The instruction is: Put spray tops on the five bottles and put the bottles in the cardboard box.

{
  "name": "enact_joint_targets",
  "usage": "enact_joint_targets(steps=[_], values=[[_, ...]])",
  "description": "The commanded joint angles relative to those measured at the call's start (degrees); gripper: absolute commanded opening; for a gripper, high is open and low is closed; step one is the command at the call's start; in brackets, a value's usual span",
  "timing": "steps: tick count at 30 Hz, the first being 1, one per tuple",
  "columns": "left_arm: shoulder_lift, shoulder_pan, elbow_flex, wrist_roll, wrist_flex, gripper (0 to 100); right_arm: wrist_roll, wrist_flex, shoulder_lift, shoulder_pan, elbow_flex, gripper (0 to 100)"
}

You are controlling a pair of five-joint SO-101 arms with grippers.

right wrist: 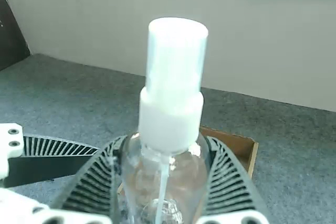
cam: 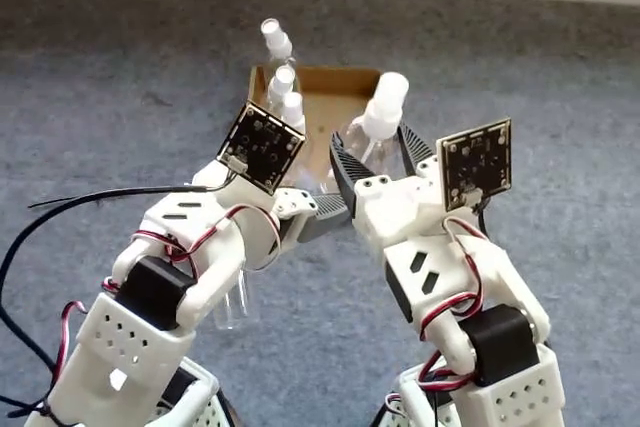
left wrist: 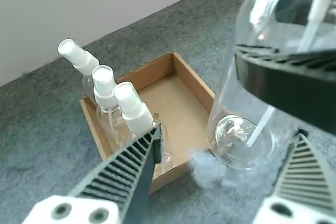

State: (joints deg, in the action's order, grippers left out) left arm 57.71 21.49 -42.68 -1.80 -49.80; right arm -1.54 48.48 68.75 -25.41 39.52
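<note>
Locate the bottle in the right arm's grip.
High view: the bottle is held in the right claw, at the right edge of the cardboard box, right of the three bottles standing in it.

No readable text, number or sign stands on the bottles (left wrist: 105, 90) or the cardboard box (left wrist: 173, 98).

A grey, felt-like fabric covering (cam: 120, 97) spreads over the table. Along its far edge rises a plain pale wall (left wrist: 79, 3). A small tuft of whitish fluff (left wrist: 207, 167) lies on the covering. A dark flat panel (right wrist: 9, 35) stands by the wall
</note>
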Motion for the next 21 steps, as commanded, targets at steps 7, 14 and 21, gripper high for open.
enact_joint_targets(steps=[7, 14, 21], values=[[13.0, 0.0, 0.4, 0.2, -10.4, 34, 3.6, -18.5, -16.8, 9.3, -0.3, 0.4], [23.8, -19.6, -2.6, 0.2, -12.7, 34, 3.4, -35.0, -43.6, 10.2, -9.6, 0.4], [24.2, -31.7, -15.6, 0.6, -5.8, 34, 3.3, -40.0, -65.6, 10.2, -23.3, 0.4]])
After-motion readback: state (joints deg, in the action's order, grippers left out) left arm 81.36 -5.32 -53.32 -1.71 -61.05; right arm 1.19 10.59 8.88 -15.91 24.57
